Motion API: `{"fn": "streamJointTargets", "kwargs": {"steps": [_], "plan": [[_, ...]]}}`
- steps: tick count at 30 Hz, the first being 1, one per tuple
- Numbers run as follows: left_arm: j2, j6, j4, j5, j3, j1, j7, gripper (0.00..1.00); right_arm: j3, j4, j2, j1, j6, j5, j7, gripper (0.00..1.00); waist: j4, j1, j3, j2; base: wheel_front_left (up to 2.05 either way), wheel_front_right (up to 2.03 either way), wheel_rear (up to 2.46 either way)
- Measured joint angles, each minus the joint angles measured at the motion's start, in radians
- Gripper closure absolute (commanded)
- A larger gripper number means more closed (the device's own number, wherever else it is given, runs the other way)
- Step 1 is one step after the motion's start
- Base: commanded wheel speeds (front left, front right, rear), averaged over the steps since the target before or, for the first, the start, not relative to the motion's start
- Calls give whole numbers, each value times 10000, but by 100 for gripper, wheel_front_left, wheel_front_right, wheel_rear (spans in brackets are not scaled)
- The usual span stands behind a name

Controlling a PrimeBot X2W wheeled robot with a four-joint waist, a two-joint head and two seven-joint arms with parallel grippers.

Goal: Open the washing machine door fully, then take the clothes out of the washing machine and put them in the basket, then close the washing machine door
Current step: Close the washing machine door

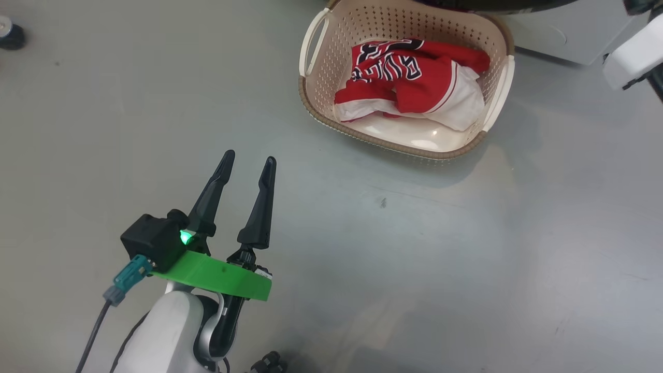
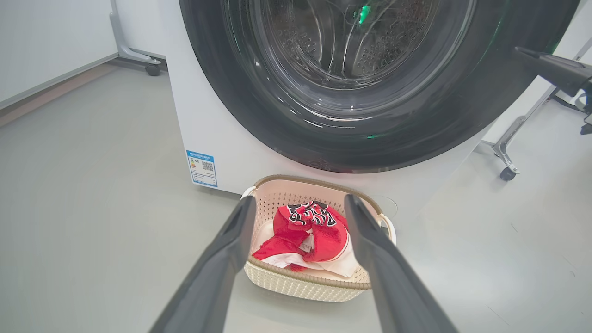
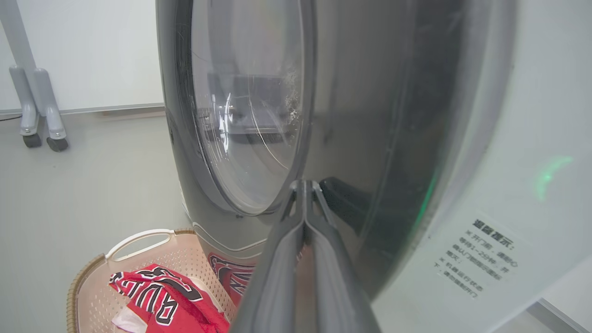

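While left hand (image 1: 248,156) gapes — one basket (image 1: 393,20), one clothes (image 1: 414,85) heap.

Glossy door (image 2: 351,69) — matt plastic basket (image 1: 331,57), fabric clothes (image 1: 414,77).

Grey floor (image 1: 466,259), castered grey stand legs (image 3: 39,108), white wall (image 3: 92,46) behind

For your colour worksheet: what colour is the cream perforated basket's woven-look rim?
Brown; the basket's woven-look rim shows best in the head view.
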State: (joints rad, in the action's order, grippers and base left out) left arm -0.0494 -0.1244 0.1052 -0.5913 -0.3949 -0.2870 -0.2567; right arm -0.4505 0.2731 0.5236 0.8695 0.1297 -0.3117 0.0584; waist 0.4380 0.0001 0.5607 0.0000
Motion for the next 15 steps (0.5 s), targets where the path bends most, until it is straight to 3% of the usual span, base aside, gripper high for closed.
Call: {"fn": "streamJointTargets", "kwargs": {"steps": [9,15], "plan": [[82,0,10,-151,-102,-321,0,0,-21,293,533,1359,10,349,-366,100,428,0,610,0,0,0,0],[132,0,71,-165,-33,-357,0,0,35,518,439,1737,12,359,-307,100,651,0,762,0,0,0,0]]}}
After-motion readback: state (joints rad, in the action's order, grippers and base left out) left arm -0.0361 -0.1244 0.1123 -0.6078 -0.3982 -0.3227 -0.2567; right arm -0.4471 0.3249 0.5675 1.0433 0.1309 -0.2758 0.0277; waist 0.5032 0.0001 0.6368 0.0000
